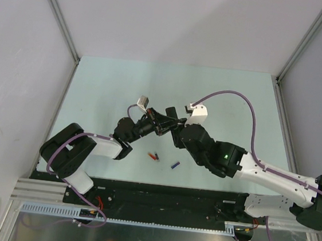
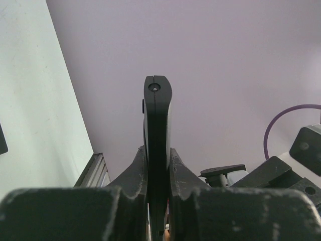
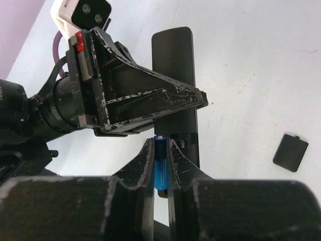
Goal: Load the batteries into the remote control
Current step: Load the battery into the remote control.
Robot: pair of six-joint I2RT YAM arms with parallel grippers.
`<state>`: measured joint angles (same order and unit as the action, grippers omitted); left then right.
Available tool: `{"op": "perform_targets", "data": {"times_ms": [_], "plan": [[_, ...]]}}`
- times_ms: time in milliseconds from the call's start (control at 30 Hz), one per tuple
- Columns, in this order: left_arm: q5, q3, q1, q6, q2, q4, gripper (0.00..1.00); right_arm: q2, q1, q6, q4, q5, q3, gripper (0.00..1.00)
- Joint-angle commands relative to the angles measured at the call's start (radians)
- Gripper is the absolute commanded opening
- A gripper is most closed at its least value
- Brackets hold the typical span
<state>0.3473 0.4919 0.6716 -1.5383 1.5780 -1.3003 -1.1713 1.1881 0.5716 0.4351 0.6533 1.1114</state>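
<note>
The remote control (image 3: 174, 65), a slim black bar, is clamped in my shut left gripper (image 3: 200, 99) and held above the table. In the left wrist view the remote (image 2: 157, 115) stands edge-on between the fingers of the left gripper (image 2: 157, 153). My right gripper (image 3: 160, 144) is shut on a blue battery (image 3: 161, 163). Its metal tip sits right at the remote's near end, beside the open compartment (image 3: 183, 142). From above, both grippers meet at mid-table (image 1: 167, 125). A red battery (image 1: 155, 155) and another blue battery (image 1: 175, 164) lie loose on the table.
A small black battery cover (image 3: 291, 152) lies on the table to the right of the remote. The pale green table (image 1: 107, 86) is bounded by grey walls on three sides. A metal rail (image 1: 139, 216) runs along the near edge.
</note>
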Motion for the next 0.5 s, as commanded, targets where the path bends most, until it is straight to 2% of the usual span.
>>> {"op": "perform_targets", "data": {"times_ms": [0,467], "plan": [[0.01,0.027,-0.004,-0.014,-0.035,-0.09,0.0,-0.01,0.007,-0.001,-0.042,0.048,-0.013,0.0],[0.028,0.037,-0.006,-0.025,-0.038,-0.086,0.0,-0.025,0.021,-0.015,-0.045,0.088,-0.044,0.0]]}}
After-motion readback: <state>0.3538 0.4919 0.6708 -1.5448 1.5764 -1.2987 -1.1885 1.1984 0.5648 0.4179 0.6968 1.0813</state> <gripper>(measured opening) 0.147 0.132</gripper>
